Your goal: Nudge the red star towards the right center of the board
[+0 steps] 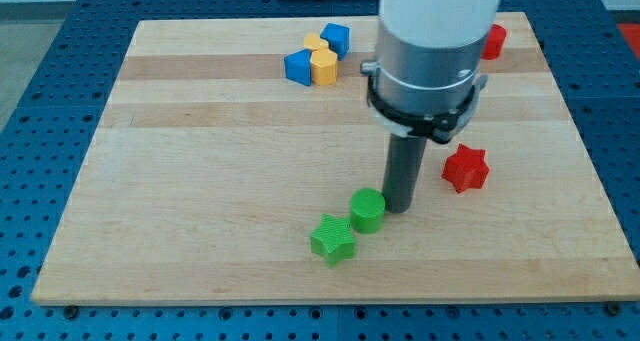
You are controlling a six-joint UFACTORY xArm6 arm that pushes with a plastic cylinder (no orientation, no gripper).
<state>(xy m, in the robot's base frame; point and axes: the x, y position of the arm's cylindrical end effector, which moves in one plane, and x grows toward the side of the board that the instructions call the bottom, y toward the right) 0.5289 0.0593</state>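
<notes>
The red star lies on the wooden board at the view's right, about mid height. My tip rests on the board to the star's left and a little below it, with a gap between them. The tip stands right next to the green cylinder, on its right side. A green star lies just below and left of the cylinder.
Two blue blocks and two yellow blocks cluster at the view's top centre. Another red block sits at the top right, partly hidden by the arm's grey body.
</notes>
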